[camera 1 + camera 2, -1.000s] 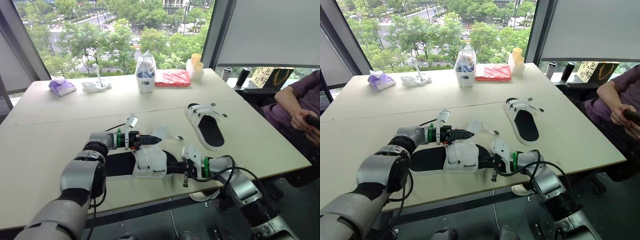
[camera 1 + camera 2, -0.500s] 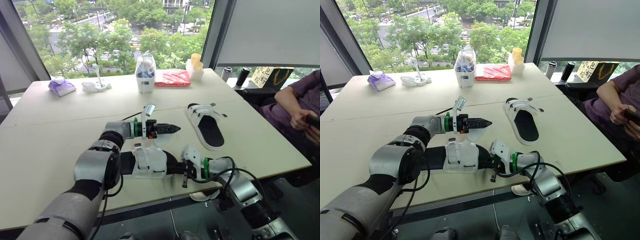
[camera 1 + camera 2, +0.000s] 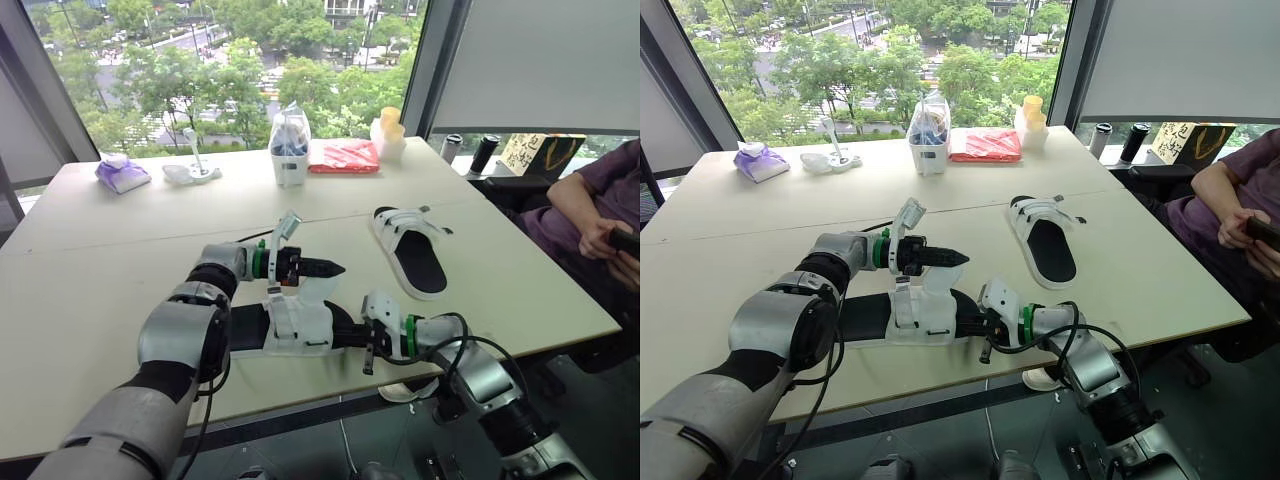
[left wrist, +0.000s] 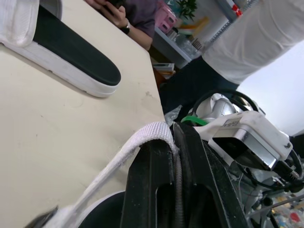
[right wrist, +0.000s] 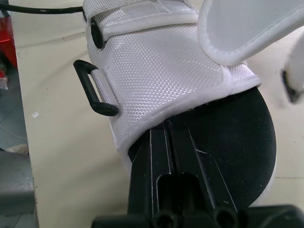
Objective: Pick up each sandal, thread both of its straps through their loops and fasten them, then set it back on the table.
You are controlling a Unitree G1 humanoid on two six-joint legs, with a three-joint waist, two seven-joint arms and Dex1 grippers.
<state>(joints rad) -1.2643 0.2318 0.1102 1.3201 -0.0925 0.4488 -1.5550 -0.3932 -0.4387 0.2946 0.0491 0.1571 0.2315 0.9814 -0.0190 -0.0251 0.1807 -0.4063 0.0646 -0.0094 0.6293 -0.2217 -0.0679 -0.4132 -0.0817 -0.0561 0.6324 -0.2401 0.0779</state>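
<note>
Left wrist view shows the left end effector [image 4: 175, 135] pinched tight on the white strap [image 4: 137, 149] of the near sandal [image 3: 295, 325], holding the strap up above it. That sandal lies on the desk [image 3: 100, 270] close to the front edge. The right end effector [image 5: 167, 127] rests shut at the sandal's end, over its black sole [image 5: 237, 142]. The second sandal [image 3: 412, 250] lies flat, apart to the right.

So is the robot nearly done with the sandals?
Nothing looks finished yet. The right gripper rests shut over the near sandal's sole, and the left gripper pinches one white strap; the black loop looks empty. Left: fastening both straps, then the far sandal lying on the table.
</note>
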